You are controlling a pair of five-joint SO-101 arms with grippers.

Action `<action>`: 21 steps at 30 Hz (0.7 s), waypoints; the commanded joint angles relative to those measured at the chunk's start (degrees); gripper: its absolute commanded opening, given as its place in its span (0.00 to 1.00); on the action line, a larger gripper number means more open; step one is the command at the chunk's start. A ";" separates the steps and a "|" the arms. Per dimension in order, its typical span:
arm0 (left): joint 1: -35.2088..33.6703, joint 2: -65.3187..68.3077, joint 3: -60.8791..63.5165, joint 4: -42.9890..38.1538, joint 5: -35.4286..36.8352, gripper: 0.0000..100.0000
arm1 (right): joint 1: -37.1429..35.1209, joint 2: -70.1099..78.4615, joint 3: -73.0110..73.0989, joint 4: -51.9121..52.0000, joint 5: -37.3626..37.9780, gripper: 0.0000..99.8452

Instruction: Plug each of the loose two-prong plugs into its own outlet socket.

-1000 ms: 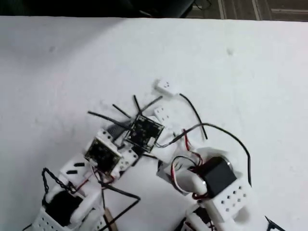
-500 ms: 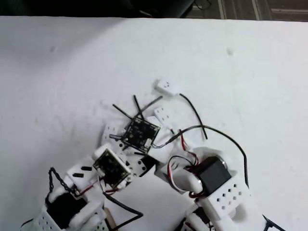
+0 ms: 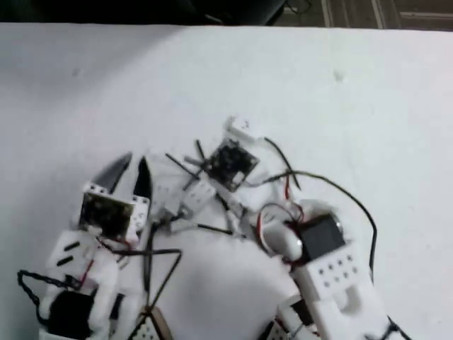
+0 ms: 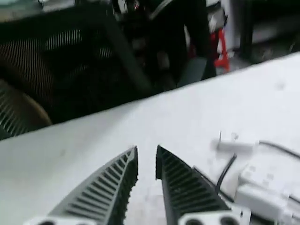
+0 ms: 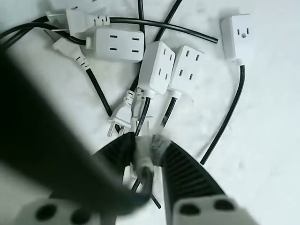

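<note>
Right wrist view, up close: the right gripper [image 5: 146, 146] is clamped on a white two-prong plug [image 5: 141, 155] with its black cord [image 5: 146, 180] trailing. A second loose plug [image 5: 118, 116] lies on the table [image 5: 262, 117] just beyond the fingertips, then comes the cluster of white outlet sockets [image 5: 158, 67], with a single socket block [image 5: 238, 30] apart at the far end. Over to the left wrist view, where the left gripper [image 4: 146, 157] hangs above the table, fingers only a sliver apart with nothing between them.
</note>
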 commanded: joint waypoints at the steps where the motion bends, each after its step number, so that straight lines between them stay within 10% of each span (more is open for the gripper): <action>1: -1.80 0.66 -2.02 5.89 -6.42 0.09 | 0.92 4.44 1.05 -4.62 -2.02 0.02; 13: -1.98 2.24 7.47 6.15 -12.57 0.15 | 0.92 9.01 6.33 -10.15 -2.46 0.02; 21: -4.79 26.86 -5.45 3.78 -12.22 0.15 | 0.92 9.01 7.21 -10.24 -2.46 0.02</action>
